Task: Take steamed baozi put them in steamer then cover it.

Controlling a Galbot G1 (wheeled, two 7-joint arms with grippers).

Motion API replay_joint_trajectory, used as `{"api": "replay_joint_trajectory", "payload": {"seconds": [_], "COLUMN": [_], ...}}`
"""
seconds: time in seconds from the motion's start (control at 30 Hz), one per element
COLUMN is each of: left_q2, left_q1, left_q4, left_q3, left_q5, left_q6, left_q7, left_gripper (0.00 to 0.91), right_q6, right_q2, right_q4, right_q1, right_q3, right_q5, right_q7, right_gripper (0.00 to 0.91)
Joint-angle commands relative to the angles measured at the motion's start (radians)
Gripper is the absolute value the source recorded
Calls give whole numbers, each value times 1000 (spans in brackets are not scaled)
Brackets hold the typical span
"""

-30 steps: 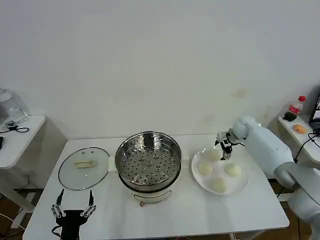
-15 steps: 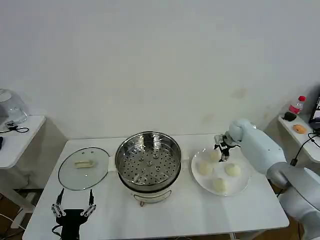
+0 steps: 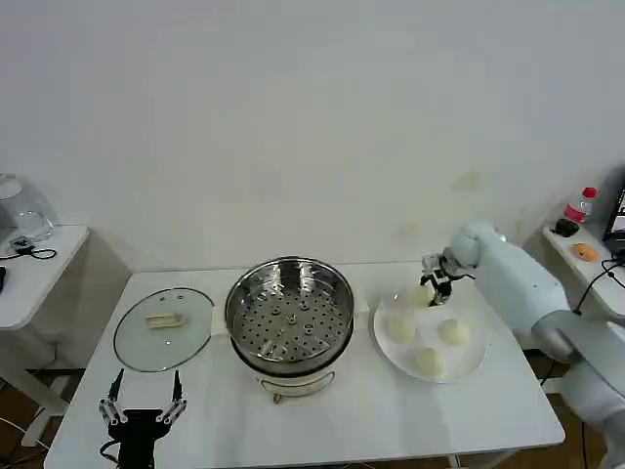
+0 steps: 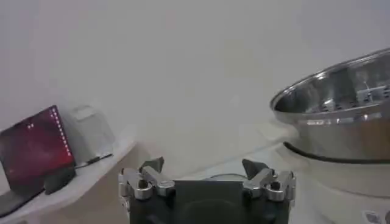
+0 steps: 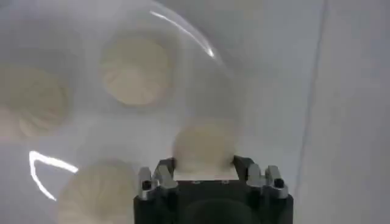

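Baozi point(image 5: 204, 146) at the plate's far edge sits between the right pincer's point(image 3: 437, 286) fingers — clenched on it; three more lie on the plate point(image 3: 386, 344). Steamer point(image 3: 290, 318) stands uncovered, lid point(image 3: 163, 327) beside it — left pincer point(image 3: 145, 399) released, near the table's front edge.

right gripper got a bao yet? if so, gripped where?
The right gripper has its fingers on either side of the rear steamed baozi on the plate, at its flanks; a closed grip cannot be told. The left gripper holds nothing.

Right gripper point(image 3: 437, 286) hides part of rear baozi point(image 3: 420, 297); steamer point(image 4: 341, 115) cut by frame edge.
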Motion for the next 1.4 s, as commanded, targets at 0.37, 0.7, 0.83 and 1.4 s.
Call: {"api": "replay_joint_trajectory", "payload": {"seconds": [0.37, 0.7, 0.83, 1.4], "left_q2": [10, 15, 14, 3], "left_q1": [-12, -3, 7, 25], "left_q4": [-4, -16, -26, -32], "left_q3": [-1, -17, -24, -43], "left_q5": [-11, -29, -43, -39], "left_q6": [3, 8, 14, 12], "left_q7": [0, 1, 3, 0], "left_gripper": [907, 907, 907, 907], "right_q6": [10, 61, 116, 397], "right_q2": [69, 238, 260, 356], "right_q4": [228, 310, 353, 155], "right_q1": [438, 462, 454, 296], "right_q3": [-328, -493, -570, -533], "right_q5": [395, 497, 463, 172], "right_q7": [8, 88, 113, 166], "right_gripper": [675, 675, 675, 675]}}
